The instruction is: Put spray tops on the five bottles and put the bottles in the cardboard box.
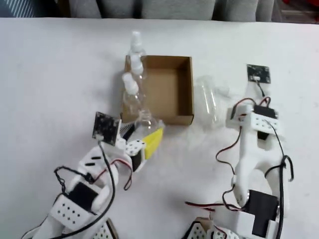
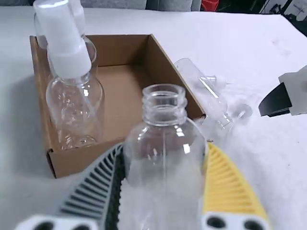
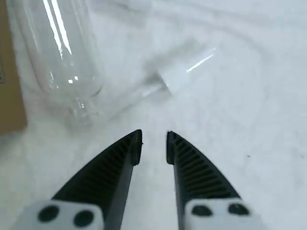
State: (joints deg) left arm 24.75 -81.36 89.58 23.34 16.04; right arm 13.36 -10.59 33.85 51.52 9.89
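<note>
The left gripper clamps a capless bottle by the belly, at the near-left corner of the cardboard box. The right gripper, barely parted and empty, hangs just short of a loose spray top beside a lying bottle. Looks light, slick, squashable: grip mid-body, gently. Farther off, capped bottles stand boxed.

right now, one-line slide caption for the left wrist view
Left gripper holding an uncapped bottle before the cardboard box, capped bottles standing inside.

This is a robotics work bench set up in an ordinary room: a plain white table carries two white plastic arms with loose red and black wires and bare circuit boards. Grey upholstered seating lines the table's far edge.
</note>
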